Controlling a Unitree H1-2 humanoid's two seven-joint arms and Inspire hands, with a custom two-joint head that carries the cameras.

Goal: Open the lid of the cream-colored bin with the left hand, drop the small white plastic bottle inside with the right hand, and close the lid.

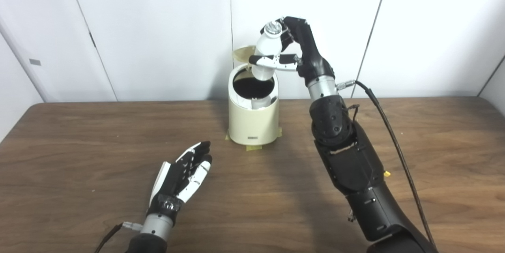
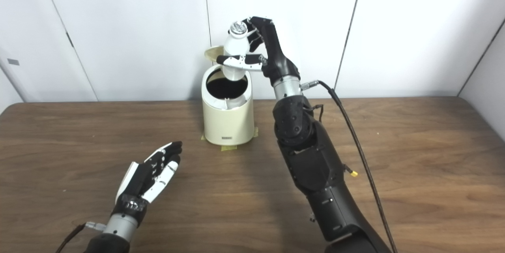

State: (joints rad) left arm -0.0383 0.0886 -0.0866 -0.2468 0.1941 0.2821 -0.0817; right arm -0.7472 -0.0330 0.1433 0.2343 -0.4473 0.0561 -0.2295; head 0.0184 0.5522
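Brown wooden tabletop [image 1: 79,134] before white wall panels; cream bin [image 1: 253,122], lid [image 1: 241,53] up. Right robot hand [image 1: 290,47] gripping white bottle [image 1: 267,53] above the opening; left robot hand [image 1: 183,176] open, empty, low over tabletop.

I look down on a dark brown wooden table [image 1: 79,142] with a visible grain and rounded far corners. Behind its far edge stands a wall of plain white panels [image 1: 158,28], split by thin dark seams, some upright and some leaning. A small grey tag [image 1: 34,62] sits on the far-left panel. The light is even and soft, with faint shadows on the wood.
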